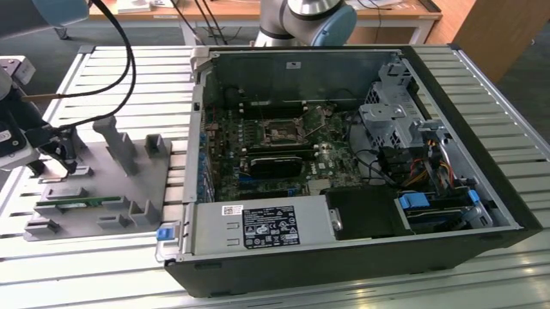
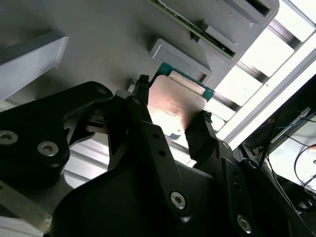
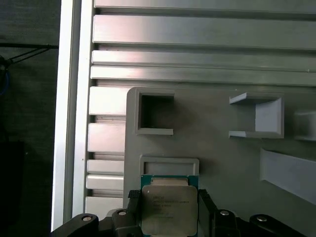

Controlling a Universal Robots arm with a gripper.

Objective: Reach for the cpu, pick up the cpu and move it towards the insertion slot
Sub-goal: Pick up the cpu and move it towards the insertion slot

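Pinching the cpu (image 3: 169, 211) narrow between jaws of the gripper (image 3: 168, 196), low over the grey tray (image 3: 217, 163). Reached and gripped, seemingly; left to carry to the insertion slot (image 1: 281, 132), well off the tray

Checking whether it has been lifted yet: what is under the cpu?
Grey fixture plate shows around the cpu, whose sides the pincer grips. A shallow grey holder sits just beyond it. The chip covers what lies directly underneath, so any gap is hidden.

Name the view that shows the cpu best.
First wrist view: the cpu faces the camera squarely, between the jaws. The second wrist view shows it slanted, partly behind the gripper. Exterior view: cannot tell.
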